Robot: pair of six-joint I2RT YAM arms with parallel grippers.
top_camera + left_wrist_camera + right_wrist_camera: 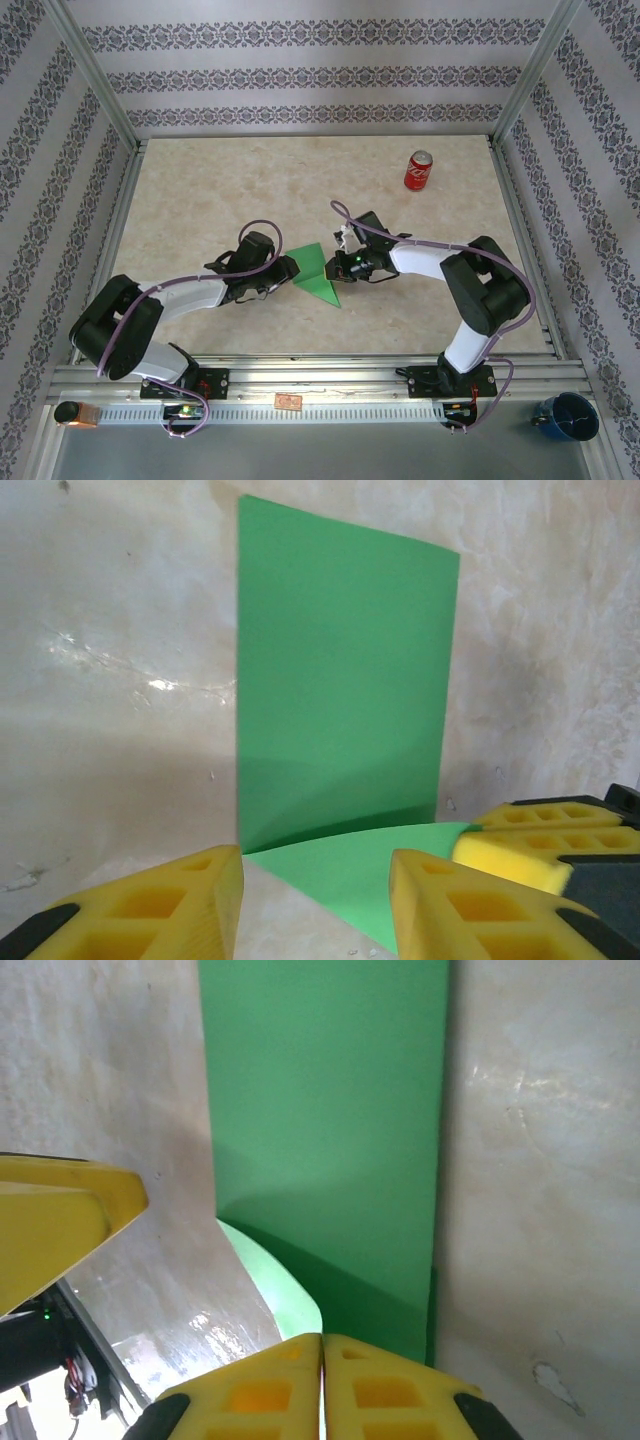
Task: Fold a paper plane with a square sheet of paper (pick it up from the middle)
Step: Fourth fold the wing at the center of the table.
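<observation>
The square sheet of paper (318, 272) is bright green and lies folded on the table between my two grippers. One long layer (340, 680) lies flat, and a corner flap (350, 865) is lifted off it. My right gripper (322, 1340) is shut on the tip of that flap, which curls pale green (285, 1295) into its jaws. The flat layer (330, 1110) stretches away in front of it. My left gripper (315, 900) is open and low over the table, its yellow fingers on either side of the flap's near edge. The paper plane is not finished yet.
A red soda can (418, 171) stands at the back right of the marble-patterned table (200, 200). A blue cup (566, 417) sits off the table at the front right. Patterned walls with metal posts enclose the table. The two grippers (288, 270) (338, 268) are close together.
</observation>
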